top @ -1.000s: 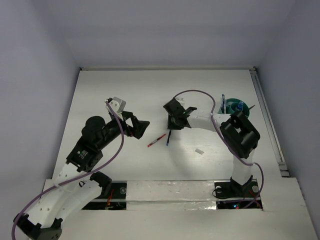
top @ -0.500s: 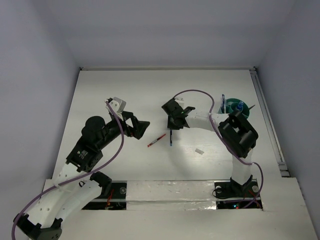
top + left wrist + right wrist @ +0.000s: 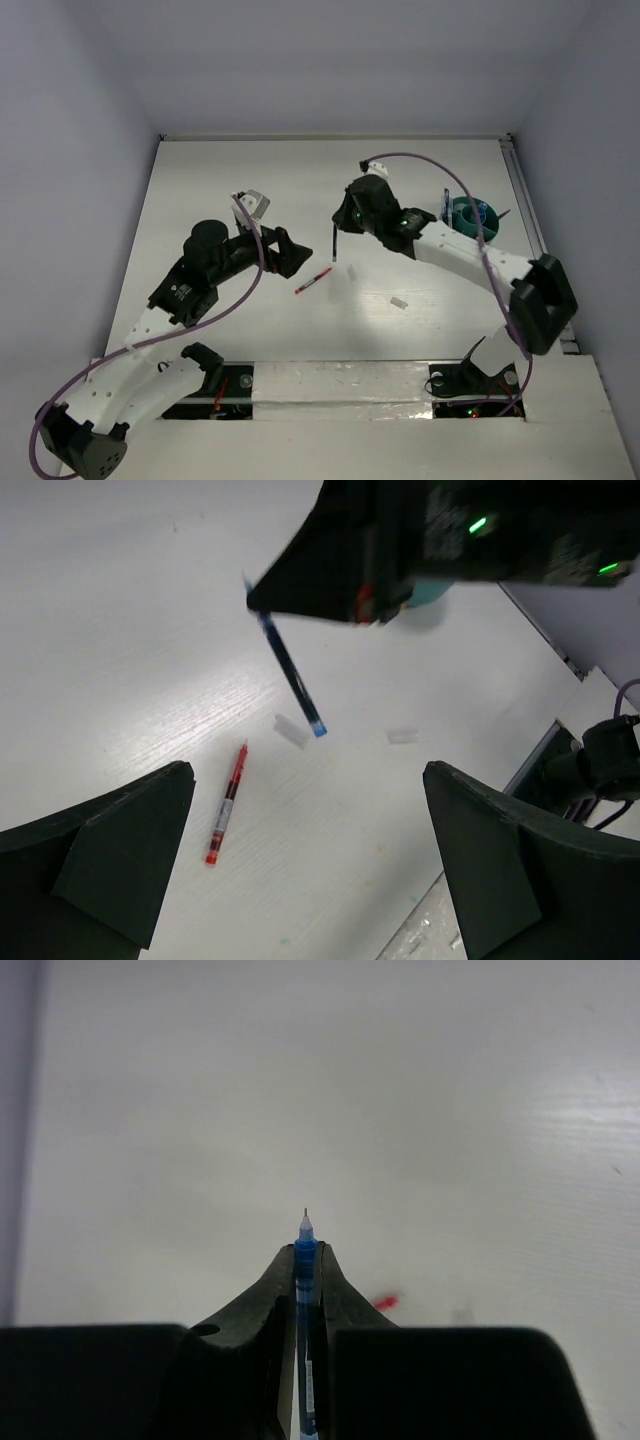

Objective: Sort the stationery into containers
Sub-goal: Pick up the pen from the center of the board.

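Top, table (image 3: 200, 190): white, walled at the back and on both sides; a rail (image 3: 528, 225) ran along your right edge.
Top, right gripper (image 3: 338, 228): mid-table and clamped on the blue pen (image 3: 335, 248), which hung below it.
Top, left gripper (image 3: 298, 258): spread wide with nothing in it, just left of the red pen (image 3: 313, 281).
Top, open room: only the red pen lay between your two grippers. The white eraser (image 3: 399, 302) sat nearer the bases, apart from both.
Top, teal tub (image 3: 468, 213): near the right edge, well apart from the blue pen; contents too small to tell.
Left wrist, left gripper (image 3: 307, 775): fingers (image 3: 120, 850) wide apart, empty.
Left wrist, surface: red pen (image 3: 227, 805) lay flat. Blue pen (image 3: 290, 675) slanted down from your right gripper (image 3: 370, 550), its lower end just beside a clear cap (image 3: 291, 730). Can't tell if it touched the table. Eraser (image 3: 402, 737) was near.
Right wrist, right gripper (image 3: 307, 1252): pinched tight on the blue pen (image 3: 305, 1235), tip poking past the fingertips.
Right wrist, surface: bare white table ahead, with a bit of red pen (image 3: 385, 1302) just beside one finger.
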Tool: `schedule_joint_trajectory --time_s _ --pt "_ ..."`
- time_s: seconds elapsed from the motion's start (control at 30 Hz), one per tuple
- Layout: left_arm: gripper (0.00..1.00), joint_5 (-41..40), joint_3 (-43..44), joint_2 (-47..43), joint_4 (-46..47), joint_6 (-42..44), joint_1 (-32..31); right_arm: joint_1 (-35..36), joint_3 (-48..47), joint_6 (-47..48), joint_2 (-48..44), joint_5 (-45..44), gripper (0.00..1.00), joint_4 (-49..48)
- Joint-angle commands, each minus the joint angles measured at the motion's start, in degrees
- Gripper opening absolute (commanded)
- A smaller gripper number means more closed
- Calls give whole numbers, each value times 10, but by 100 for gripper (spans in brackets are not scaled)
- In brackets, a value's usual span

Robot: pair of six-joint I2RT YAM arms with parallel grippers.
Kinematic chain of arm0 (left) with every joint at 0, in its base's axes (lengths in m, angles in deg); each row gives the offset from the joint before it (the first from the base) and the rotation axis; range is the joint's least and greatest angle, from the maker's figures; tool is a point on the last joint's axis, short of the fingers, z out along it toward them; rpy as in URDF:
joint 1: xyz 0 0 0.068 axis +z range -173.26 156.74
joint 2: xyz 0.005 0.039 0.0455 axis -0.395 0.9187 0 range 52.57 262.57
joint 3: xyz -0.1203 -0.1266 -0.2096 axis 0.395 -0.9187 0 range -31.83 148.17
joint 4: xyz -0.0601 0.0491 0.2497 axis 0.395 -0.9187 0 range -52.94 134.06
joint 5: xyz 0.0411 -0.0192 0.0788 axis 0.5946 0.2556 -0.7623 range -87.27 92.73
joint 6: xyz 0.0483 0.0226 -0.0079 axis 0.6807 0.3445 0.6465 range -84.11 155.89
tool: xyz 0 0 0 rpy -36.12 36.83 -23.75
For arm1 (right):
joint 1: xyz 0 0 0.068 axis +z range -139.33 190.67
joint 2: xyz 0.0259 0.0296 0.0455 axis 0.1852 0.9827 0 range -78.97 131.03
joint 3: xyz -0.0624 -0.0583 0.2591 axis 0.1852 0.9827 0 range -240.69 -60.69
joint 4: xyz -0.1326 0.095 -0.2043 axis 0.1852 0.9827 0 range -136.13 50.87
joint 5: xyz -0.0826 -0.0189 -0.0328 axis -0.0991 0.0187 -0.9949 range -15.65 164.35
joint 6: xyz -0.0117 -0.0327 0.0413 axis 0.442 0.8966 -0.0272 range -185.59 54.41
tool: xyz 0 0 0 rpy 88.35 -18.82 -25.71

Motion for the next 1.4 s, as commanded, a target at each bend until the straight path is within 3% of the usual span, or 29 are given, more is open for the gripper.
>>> schedule_joint_trajectory --time_s 0.0,0.13,0.27,0.4,0.5,0.7,0.93,1.1,1.33,1.37 --pt "99 41 5 22 29 -19 2 12 15 14 -73 51 0 -122" --pt "98 91 7 44 56 -41 7 44 17 38 -113 55 0 -199" --pt "69 104 10 53 88 -59 7 61 16 51 -123 62 0 -246" --pt "64 114 5 62 98 -67 14 67 8 55 -124 85 0 -260" --pt "45 128 0 67 109 -74 20 73 12 58 -128 87 0 -270" --pt "39 122 2 77 104 -71 25 78 21 58 -139 91 0 -275" --pt "20 118 0 67 110 -71 37 78 26 57 -144 93 0 -266" --pt "0 111 -1 62 106 -65 49 78 32 51 -143 101 0 -267" --pt "0 106 -4 44 106 -61 61 78 31 48 -147 124 0 -258" --pt "0 105 -5 41 106 -60 61 78 31 50 -149 126 4 -249"
